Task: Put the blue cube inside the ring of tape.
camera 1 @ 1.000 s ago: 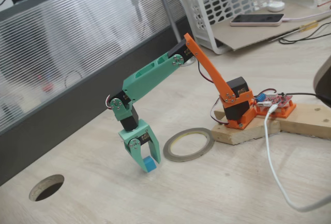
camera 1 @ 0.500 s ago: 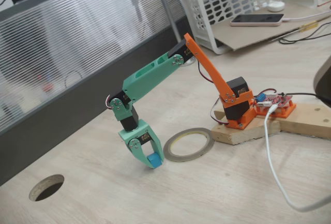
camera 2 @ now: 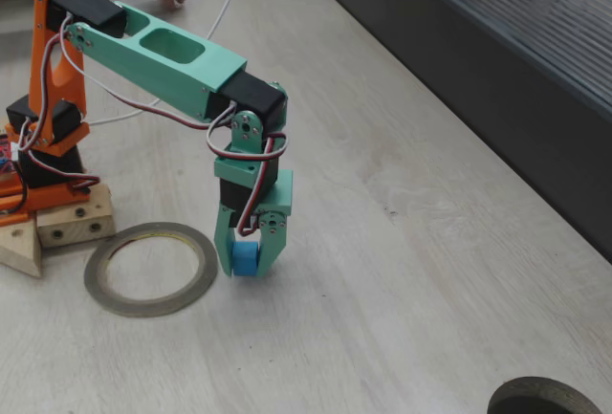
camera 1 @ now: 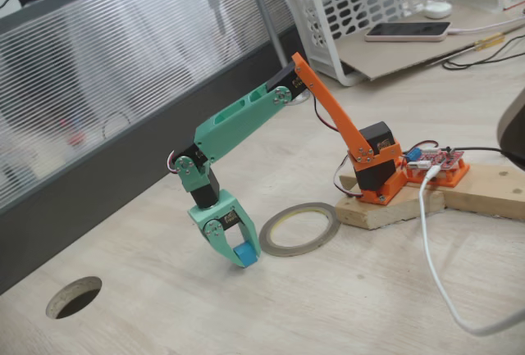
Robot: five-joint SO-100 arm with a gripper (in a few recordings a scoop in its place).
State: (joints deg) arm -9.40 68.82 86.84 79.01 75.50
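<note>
Cube: I've got the blue cube (camera 1: pixel 244 255) low in the centre-left of one fixed view, and in the other fixed view (camera 2: pixel 245 258) it sits just left of centre, at the gripper's tips.
Grip: the green fingers (camera 2: pixel 271 242) are drawn in against the cube's sides, so I read the gripper (camera 1: pixel 240 254) as clamped on it; the cube looks at or barely off the table, I can't tell which.
Ring: the tape ring (camera 1: pixel 299 228) lies flat just right of the gripper in that view; in the other view (camera 2: pixel 150 268) it lies to the left, its near rim just beside the cube.
Key relation: cube is outside the ring, close to its rim. The ring's open middle lies towards the arm's orange base (camera 1: pixel 376 170), so I judge the move is a short carry back towards the base.
Change: a second ago the jaws stood wider with the cube loose between the tips; now they've closed on it and the arm pose matches half a second ago.
Risk: my guess is the tips could catch the ring's rim if I drag low.
</note>
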